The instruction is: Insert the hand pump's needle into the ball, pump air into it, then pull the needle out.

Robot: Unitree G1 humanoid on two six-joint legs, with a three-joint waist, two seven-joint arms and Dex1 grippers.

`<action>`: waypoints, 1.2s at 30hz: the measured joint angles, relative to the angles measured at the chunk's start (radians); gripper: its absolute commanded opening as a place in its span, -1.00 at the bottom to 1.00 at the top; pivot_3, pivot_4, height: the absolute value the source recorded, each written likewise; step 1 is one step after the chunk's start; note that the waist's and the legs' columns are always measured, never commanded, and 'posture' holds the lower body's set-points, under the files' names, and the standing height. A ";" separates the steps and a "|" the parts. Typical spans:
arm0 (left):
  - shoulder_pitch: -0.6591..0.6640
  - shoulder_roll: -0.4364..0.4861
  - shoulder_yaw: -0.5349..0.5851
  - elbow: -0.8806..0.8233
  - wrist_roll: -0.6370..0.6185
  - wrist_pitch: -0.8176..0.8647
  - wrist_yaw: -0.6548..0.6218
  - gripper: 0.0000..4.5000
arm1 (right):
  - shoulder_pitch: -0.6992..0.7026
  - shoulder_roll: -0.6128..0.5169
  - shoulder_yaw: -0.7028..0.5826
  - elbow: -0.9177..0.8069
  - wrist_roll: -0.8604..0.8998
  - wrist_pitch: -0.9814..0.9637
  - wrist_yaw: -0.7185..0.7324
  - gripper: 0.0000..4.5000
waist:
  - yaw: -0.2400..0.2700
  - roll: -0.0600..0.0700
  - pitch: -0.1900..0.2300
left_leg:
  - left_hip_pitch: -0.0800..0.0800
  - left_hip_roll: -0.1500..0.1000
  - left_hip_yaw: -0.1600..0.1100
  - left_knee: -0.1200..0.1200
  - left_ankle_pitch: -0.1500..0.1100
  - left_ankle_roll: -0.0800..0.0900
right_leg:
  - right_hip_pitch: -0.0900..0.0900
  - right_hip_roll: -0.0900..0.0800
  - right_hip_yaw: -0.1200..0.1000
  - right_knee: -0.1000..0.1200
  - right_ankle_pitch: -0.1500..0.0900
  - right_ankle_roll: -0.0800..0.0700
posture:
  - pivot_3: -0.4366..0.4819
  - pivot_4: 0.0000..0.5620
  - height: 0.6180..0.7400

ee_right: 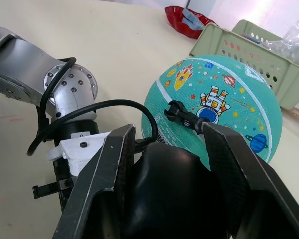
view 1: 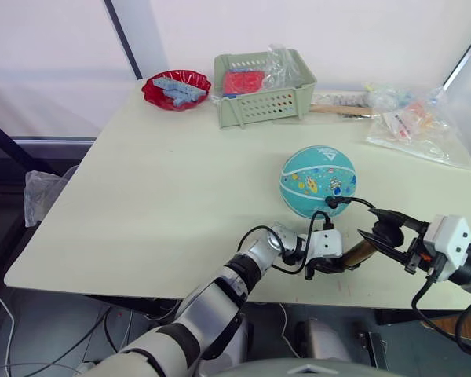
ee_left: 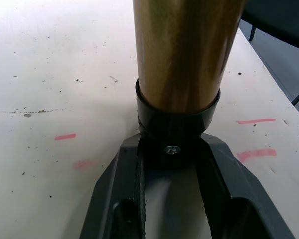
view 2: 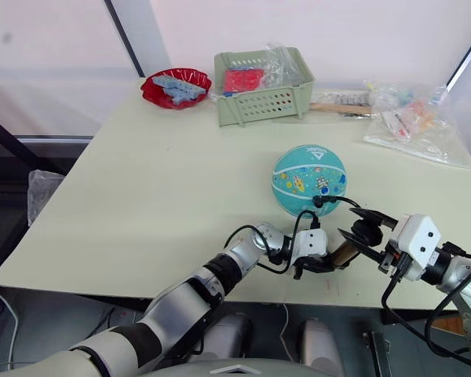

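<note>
I've got the hand pump (view 1: 353, 255) tilted up near the table's (view 1: 141, 196) front edge, betw both arms. Left gripper (view 1: 323, 265) is clamped on the pump's black end cap w/ the gold cylinder running away from it; left wrist view shows both fingers (ee_left: 122, 189) snug on the cap, so the body's pinned & can't slide while pumping. Right gripper (view 2: 359, 232) has its jaws spread around the black T-handle (ee_right: 162, 189) end, handle sitting betw the fingers; can't tell if they're actually pressing on it. That split makes sense: one arm anchors, the other strokes. Ball (view 1: 318, 181) sits just beyond the pump, nearer the left arm. Hose (ee_right: 99, 112) loops up from the pump, & the needle (ee_right: 187, 117) fitting is against the ball's near side, looks seated in, tho the pin itself is too small to confirm.
</note>
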 measured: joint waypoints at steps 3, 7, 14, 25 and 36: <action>-0.005 -0.001 0.001 0.000 0.000 -0.001 -0.008 -0.57 | 0.001 -0.061 -0.101 -0.044 0.112 0.092 0.006 -0.27 | 0.001 0.004 0.003 | -0.001 -0.001 0.000 0.000 0.000 0.000 | -0.001 -0.001 0.000 0.000 0.000 0.000 | -0.05 -0.47 0.95; -0.006 -0.002 0.001 0.000 -0.001 -0.005 -0.010 -0.57 | -0.002 -0.133 -0.235 -0.103 0.250 0.204 0.005 -0.27 | 0.002 0.005 0.006 | -0.002 -0.001 0.000 0.000 0.000 0.000 | -0.001 -0.001 0.000 0.000 0.000 0.000 | -0.05 -0.47 0.95; -0.007 -0.002 0.003 0.000 -0.001 -0.006 -0.010 -0.57 | -0.051 -0.252 -0.461 -0.146 0.478 0.367 -0.004 -0.27 | 0.003 0.005 0.009 | -0.002 0.000 0.000 0.000 0.000 0.000 | -0.001 -0.002 -0.001 0.000 0.000 0.000 | -0.05 -0.47 0.95; -0.007 -0.003 0.003 0.000 0.000 -0.006 -0.011 -0.57 | -0.102 -0.276 -0.533 -0.170 0.546 0.471 -0.018 -0.27 | 0.003 0.003 0.010 | -0.003 0.000 0.001 0.000 0.000 0.000 | -0.001 -0.003 -0.001 0.000 0.000 0.000 | -0.05 -0.47 0.95; -0.007 0.003 0.004 0.012 0.002 -0.006 0.002 -0.57 | -0.018 -0.060 -0.229 -0.172 0.206 0.203 -0.001 -0.27 | -0.001 -0.007 0.001 | 0.000 0.001 0.000 0.000 -0.001 -0.002 | 0.000 -0.001 -0.001 0.000 0.000 0.000 | -0.05 -0.47 0.95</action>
